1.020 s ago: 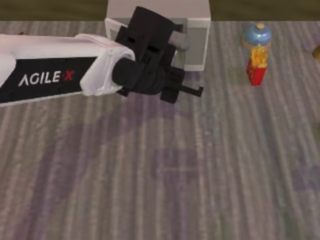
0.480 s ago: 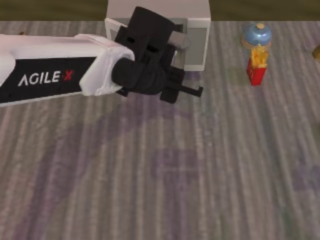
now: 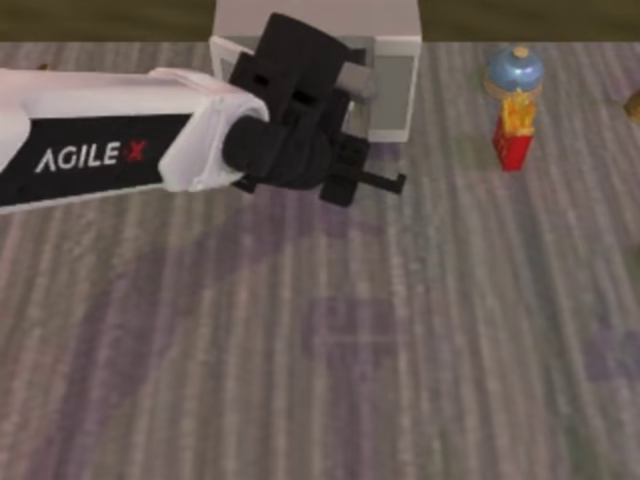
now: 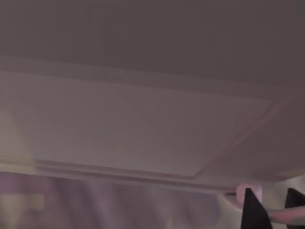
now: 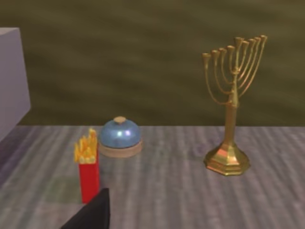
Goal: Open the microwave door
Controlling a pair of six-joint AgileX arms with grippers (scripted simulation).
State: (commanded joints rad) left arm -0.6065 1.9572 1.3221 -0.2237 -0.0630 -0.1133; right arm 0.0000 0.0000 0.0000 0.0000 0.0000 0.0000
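1. The left gripper (image 3: 355, 90) sits in the upper middle of the top view, pressed in against the front of the microwave (image 3: 318, 22). The wrist body covers its fingers from above. In the left wrist view two dark fingertips (image 4: 252, 210) show at the lower right corner, straddling a pale rounded bar that is probably the door handle. Whether they are clamped on it or only flanking it, I cannot tell.

2. The wrist reaches in from the left of the top view, turned so that the fingers face the oven's front. That suits a sideways pull on an upright handle.

3. The microwave door (image 3: 385, 85) lies at the upper centre of the top view. Only a grey strip of it shows at the right of the gripper. It looks set slightly off the cabinet, though the angle is poor, so I judge it barely open at most.

4. The left wrist view is filled by a flat pale panel (image 4: 133, 129), which means the camera is nearly against the oven.

5. Right of the microwave stand a blue bell (image 3: 514, 68) and a red fries carton (image 3: 513, 135), well apart from the door and likely clear of its swing.

6. A gold candelabrum (image 5: 231, 109) stands farther off in the right wrist view.

7. The right arm is out of the top view, parked beyond its right edge.
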